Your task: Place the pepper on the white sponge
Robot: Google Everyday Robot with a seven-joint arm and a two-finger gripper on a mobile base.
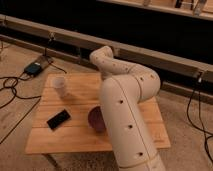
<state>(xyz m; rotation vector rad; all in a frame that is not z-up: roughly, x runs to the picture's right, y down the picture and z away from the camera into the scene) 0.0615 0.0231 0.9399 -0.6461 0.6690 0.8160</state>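
Observation:
My white arm (125, 105) rises from the bottom of the camera view, bends at an elbow on the right and reaches back left over the wooden table (70, 140). My gripper does not show; it is hidden behind the arm's links. The dark purple bowl (95, 119) stands mid-table, half covered by the arm. The pepper and the white sponge are both hidden or out of view.
A translucent cup (60, 86) stands at the table's back left. A flat black device (58, 119) lies at the front left. Cables and a small box (34, 67) lie on the floor to the left. A long rail (65, 37) runs behind the table.

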